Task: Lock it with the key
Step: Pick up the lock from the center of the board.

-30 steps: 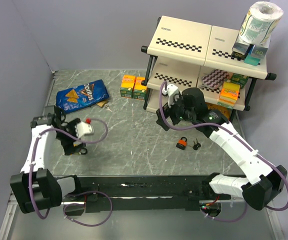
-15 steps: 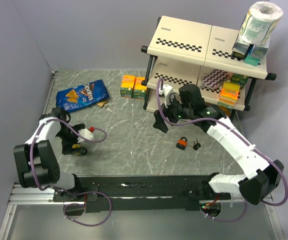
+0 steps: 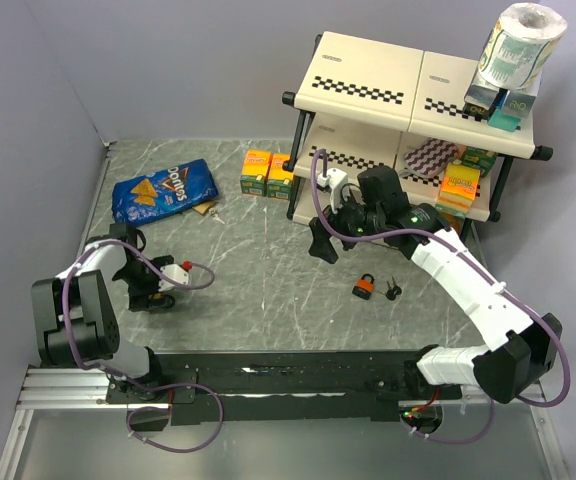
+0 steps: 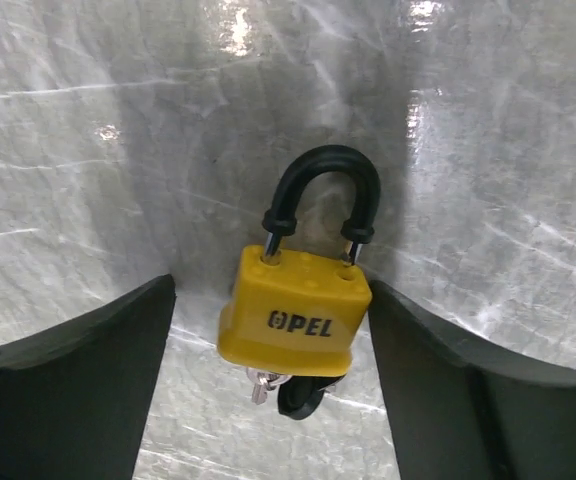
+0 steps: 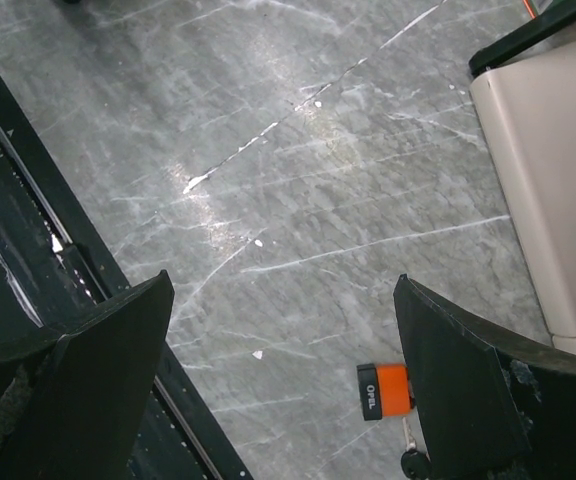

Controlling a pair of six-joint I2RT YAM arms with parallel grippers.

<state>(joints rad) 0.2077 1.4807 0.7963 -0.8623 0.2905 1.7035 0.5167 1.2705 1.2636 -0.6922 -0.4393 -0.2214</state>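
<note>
Two padlocks, two claws. Far to the left of the shelf (image 3: 368, 65), the left claw (image 3: 155, 290) sits low on the surface (image 3: 268, 250). It is released, one finger either side of the yellow padlock (image 4: 293, 315), whose shackle points away from the claw and which has a key (image 4: 298, 392) at its base. Just in front of the shelf lies the orange padlock (image 3: 365, 287), with loose keys (image 3: 392, 292) beside it. The right claw (image 3: 320, 238), released and empty, hovers by the shelf's front left leg, having barely moved. The left arm has lowered its claw to the yellow padlock.

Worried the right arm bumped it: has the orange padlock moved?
No. The orange padlock stays put, same spot in front of the shelf.
</note>
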